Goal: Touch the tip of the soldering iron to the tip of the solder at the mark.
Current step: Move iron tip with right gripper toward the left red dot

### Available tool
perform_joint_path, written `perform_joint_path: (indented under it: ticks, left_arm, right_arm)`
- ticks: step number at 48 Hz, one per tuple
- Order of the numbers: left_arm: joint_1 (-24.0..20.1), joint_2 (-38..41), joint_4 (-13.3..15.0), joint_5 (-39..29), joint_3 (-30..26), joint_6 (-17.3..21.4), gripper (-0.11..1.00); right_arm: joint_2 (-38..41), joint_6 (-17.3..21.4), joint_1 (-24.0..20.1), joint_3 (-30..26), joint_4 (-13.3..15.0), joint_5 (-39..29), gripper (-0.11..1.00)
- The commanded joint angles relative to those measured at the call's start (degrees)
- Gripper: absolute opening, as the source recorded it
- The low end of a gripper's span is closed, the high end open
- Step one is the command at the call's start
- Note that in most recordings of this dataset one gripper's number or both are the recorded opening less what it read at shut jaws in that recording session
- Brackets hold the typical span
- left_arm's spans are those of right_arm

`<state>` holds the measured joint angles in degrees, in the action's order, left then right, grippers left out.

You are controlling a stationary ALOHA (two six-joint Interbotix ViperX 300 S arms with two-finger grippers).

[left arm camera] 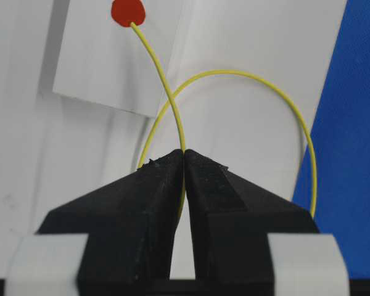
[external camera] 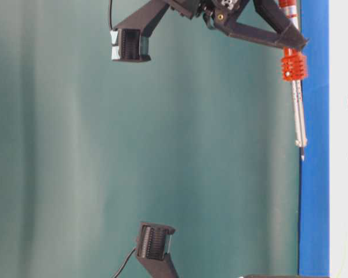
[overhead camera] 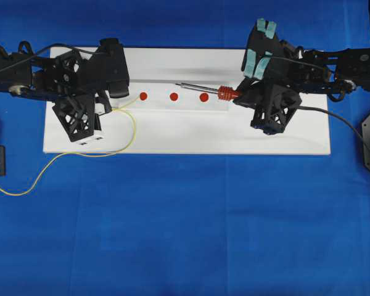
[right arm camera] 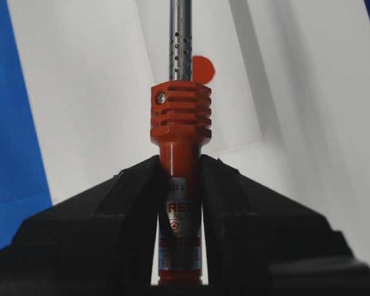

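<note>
The soldering iron (overhead camera: 203, 89) has a silver shaft and a red-orange ribbed handle (right arm camera: 180, 117). My right gripper (right arm camera: 180, 163) is shut on that handle, below the ribs. The iron points left over the white board, and its dark tip (overhead camera: 180, 84) hangs a little behind the middle and right red marks. The solder (left arm camera: 166, 80) is a thin yellow wire, and my left gripper (left arm camera: 184, 154) is shut on it. Its free end rests on the left red mark (left arm camera: 128, 12), the same mark (overhead camera: 143, 95) seen from overhead. The iron's tip and the solder's tip are well apart.
The white board (overhead camera: 283, 135) lies on blue cloth and carries three red marks in a row, with the middle mark (overhead camera: 174, 96) and the right mark (overhead camera: 204, 97) bare. Slack solder loops over the board's front edge onto the cloth (overhead camera: 24, 188). The iron's black cord (overhead camera: 333, 114) trails right.
</note>
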<state>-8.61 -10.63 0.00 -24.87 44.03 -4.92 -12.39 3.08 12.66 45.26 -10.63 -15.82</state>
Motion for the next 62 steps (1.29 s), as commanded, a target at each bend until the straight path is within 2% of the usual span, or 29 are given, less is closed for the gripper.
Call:
perform_joint_path:
  ticks: [1, 32, 62]
  left_arm:
    - [-0.09, -0.18, -0.09, 0.88, -0.35, 0.09, 0.02]
    - [-0.53, 2.29, -0.09, 2.99, -0.18, 0.0, 0.02]
    - [-0.53, 2.29, -0.18, 2.99, -0.09, -0.62, 0.02]
  right_arm:
    - [-0.18, 0.0, -0.09, -1.76, 0.09, 0.26, 0.06]
    - [2.2, -0.18, -0.88, -4.31, 0.44, 0.26, 0.06]
    - [13.18, -0.18, -1.93, -13.8, 2.11, -2.37, 0.06]
